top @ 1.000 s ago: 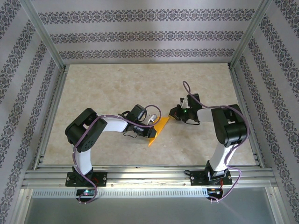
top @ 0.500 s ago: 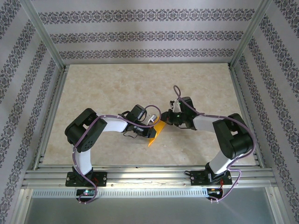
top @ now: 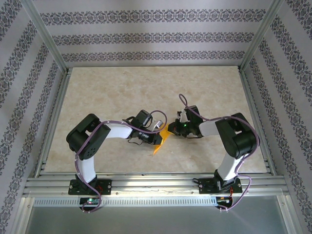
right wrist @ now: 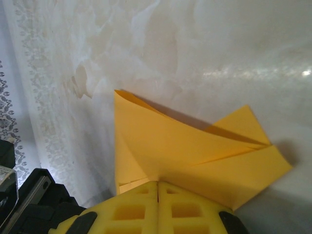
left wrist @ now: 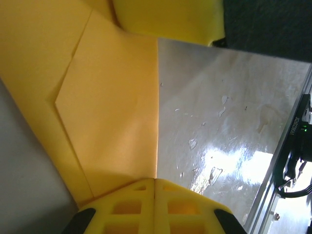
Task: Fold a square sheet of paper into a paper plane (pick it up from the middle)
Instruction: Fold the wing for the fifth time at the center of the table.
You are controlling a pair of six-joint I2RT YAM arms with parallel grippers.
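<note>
- The paper plane [top: 159, 145], as yet a half-made fold of orange-yellow paper, sits low over the bench [top: 122, 92], between the two arms and towards the near side
- The left gripper [left wrist: 155, 181] has its fingers pressed together on the edge of the paper, right where a straight crease runs into them
- The right gripper [right wrist: 158, 184] is closed in the same way, pinching the other end, where several layers fan out and gape a little
- The step in hand looks like setting or sharpening a fold while both ends are pinned
- It would go best with one gripper as a fixed anchor and only the other one moving, since two opposed pulls could tear such thin paper
- Any stroke should run along the crease, not across it, so the stacked layers do not slide out of line
- The gaping layers at the right end want pressing flat against the bench before the next fold
- A slow, low motion seems wise, because a light sheet buckles or slips free easily
</note>
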